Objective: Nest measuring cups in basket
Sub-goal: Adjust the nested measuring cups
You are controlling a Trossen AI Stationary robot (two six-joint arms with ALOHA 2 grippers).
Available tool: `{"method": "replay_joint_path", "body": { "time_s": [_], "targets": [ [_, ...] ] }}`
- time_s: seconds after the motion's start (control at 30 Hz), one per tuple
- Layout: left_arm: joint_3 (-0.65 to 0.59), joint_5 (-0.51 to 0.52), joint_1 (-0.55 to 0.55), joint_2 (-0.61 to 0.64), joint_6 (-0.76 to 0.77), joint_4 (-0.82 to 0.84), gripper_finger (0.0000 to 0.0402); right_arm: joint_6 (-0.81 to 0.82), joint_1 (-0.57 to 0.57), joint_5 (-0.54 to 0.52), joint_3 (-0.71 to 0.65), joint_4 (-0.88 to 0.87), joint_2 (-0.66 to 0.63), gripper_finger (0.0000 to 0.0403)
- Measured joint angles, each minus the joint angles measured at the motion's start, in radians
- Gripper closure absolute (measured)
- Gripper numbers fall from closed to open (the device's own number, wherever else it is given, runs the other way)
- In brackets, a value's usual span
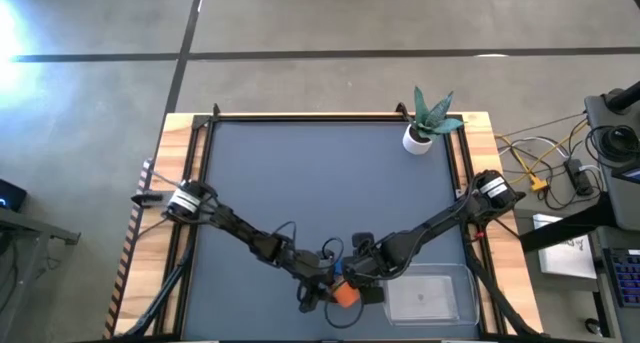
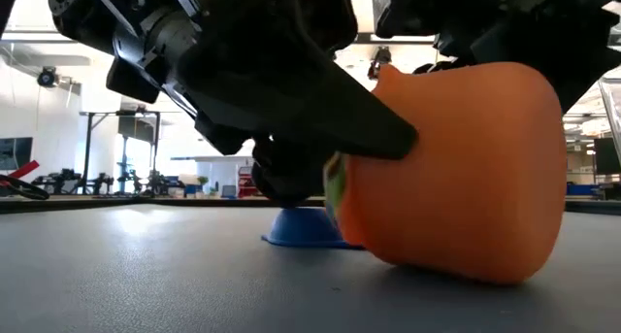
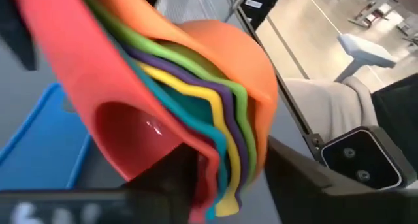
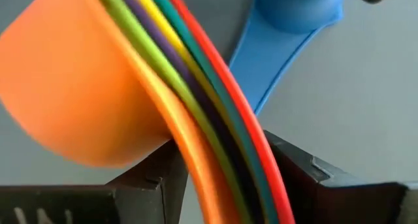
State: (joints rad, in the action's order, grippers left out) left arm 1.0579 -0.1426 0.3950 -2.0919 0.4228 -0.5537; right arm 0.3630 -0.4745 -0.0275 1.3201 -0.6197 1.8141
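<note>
Six nested measuring cups, red innermost, then teal, yellow, purple, green and orange outermost (image 1: 345,295), lie on their side at the table's near middle. The orange bowl fills the low view (image 2: 466,168). My left gripper (image 1: 325,283) and my right gripper (image 1: 358,281) are both shut on this stack. The blue cup (image 2: 306,229) rests upside down on its rim on the table just behind the stack, free of both grippers. It also shows in the right wrist view (image 4: 294,8). The clear basket (image 1: 472,293) stands to the right of the stack. My left gripper pinches the stacked flat handles right by the bowls between its two fingers, one on the red side and one on the orange side. All six layers lie in the gap. The bowls are tipped on their side. My right gripper pinches the stacked handles (image 4: 215,159) between its two fingers, one finger (image 4: 157,178) on the orange side by the bowl and one finger (image 4: 307,178) on the red side. The fingers lie across the handles. The orange bowl (image 4: 72,80) sits low at the table; whether it touches, I cannot tell.
A small white plant pot (image 1: 418,138) stands at the table's far right corner. The two arms meet closely over the near middle of the table. Cables and equipment lie off the table's right edge (image 1: 560,173).
</note>
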Motion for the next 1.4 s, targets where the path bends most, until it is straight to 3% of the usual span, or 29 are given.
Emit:
{"method": "replay_joint_path", "body": {
  "time_s": [0.13,0.33,0.5,0.67,0.83,0.9,1.1,1.4],
  "targets": [
    [0.024,-0.027,0.001,-0.009,-0.039,0.002,0.0352,-0.013,0.001,-0.012,0.007,-0.014,0.0,0.0236],
    [0.065,-0.031,0.003,0.004,-0.066,0.083,0.0354,-0.006,0.001,-0.006,0.057,-0.079,-0.032,0.0236],
    [0.146,0.029,0.017,0.053,-0.14,0.3,0.0354,0.0,-0.001,-0.006,0.065,-0.119,-0.107,0.0236],
    [0.255,0.153,0.041,0.126,-0.237,0.625,0.0354,0.007,-0.008,-0.041,0.065,-0.121,-0.208,0.0236],
    [0.335,0.358,0.07,0.179,-0.269,0.959,0.0354,0.009,-0.021,-0.189,0.065,-0.124,-0.298,0.0236],
    [0.332,0.44,0.076,0.18,-0.2,1.142,0.0354,0.014,-0.031,-0.195,0.067,-0.125,-0.338,0.0236],
    [0.298,0.568,0.075,0.183,-0.051,1.431,0.0354,-0.001,-0.036,-0.234,0.061,-0.112,-0.396,0.0236],
    [0.204,0.583,0.082,0.191,-0.038,1.516,0.0354,-0.038,-0.036,-0.292,0.061,-0.102,-0.391,0.0236]
  ]
}}
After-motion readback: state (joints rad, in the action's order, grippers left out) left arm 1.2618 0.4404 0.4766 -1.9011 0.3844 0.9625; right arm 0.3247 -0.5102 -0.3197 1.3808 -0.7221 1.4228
